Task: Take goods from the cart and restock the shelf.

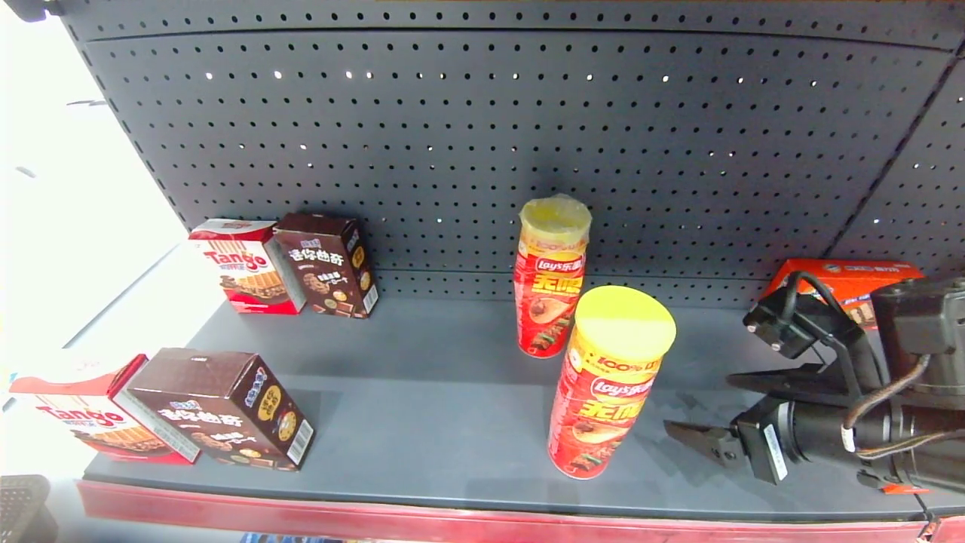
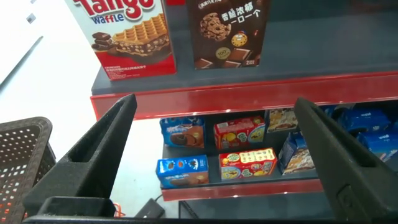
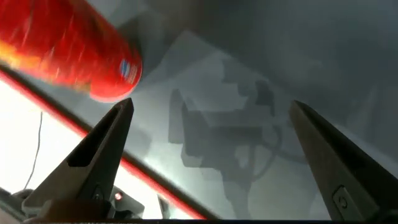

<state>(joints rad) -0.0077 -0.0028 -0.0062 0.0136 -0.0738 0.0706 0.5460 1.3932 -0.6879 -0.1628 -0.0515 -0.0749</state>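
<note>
Two red chip cans with yellow lids stand upright on the grey shelf [image 1: 422, 392]: the front can [image 1: 609, 381] near the shelf's edge, the rear can [image 1: 552, 275] by the back panel. My right gripper [image 1: 699, 403] hovers open just right of the front can, holding nothing. Its wrist view has the open gripper [image 3: 211, 104] over bare shelf, with the front can [image 3: 68, 50] off to one side. My left gripper [image 2: 214, 101] is open and empty, below the shelf's red front edge [image 2: 249, 96], facing a wafer box [image 2: 124, 31] and a cookie box [image 2: 230, 31].
Wafer and cookie boxes stand in pairs at the rear left [image 1: 243, 265] and front left [image 1: 226, 407]. An orange box [image 1: 844, 280] sits at the back right behind my right arm. A dark basket [image 2: 18, 162] and a lower shelf of snack boxes [image 2: 239, 149] lie beneath.
</note>
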